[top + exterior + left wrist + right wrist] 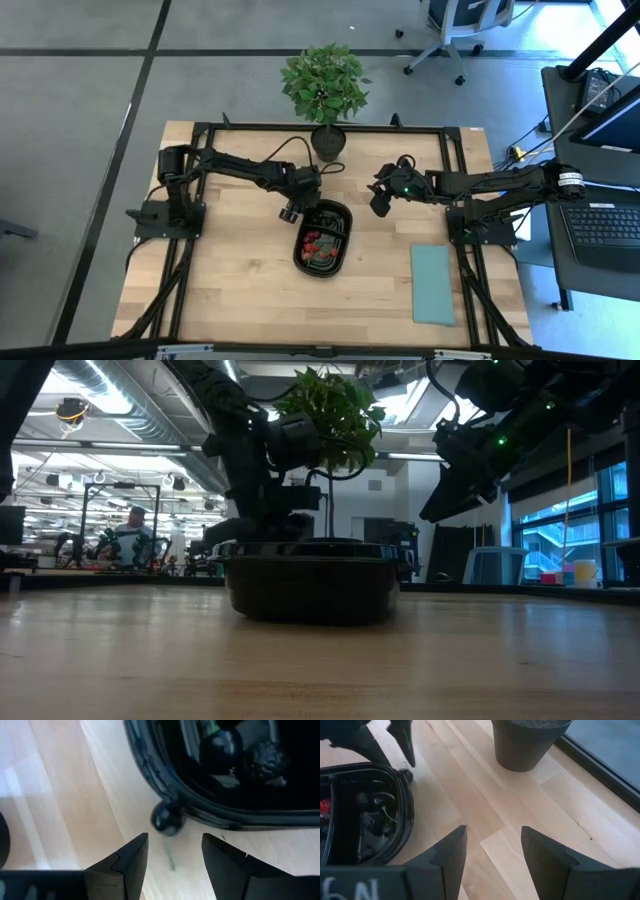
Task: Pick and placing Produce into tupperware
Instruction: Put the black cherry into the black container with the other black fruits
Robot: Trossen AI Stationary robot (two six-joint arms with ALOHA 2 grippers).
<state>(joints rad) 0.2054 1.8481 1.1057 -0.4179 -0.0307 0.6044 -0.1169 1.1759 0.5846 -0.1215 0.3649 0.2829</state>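
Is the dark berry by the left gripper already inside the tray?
No. The dark berry lies on the table against the tray rim's outside.

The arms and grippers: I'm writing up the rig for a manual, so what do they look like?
Both arms are dark, slim and jointed, with black cables looping along them. The left gripper and right gripper each end in two dark, wedge-shaped fingers with angular stepped edges. The right arm shows small green lights near its wrist, and pale handwritten marks sit on its gripper body in its wrist view.
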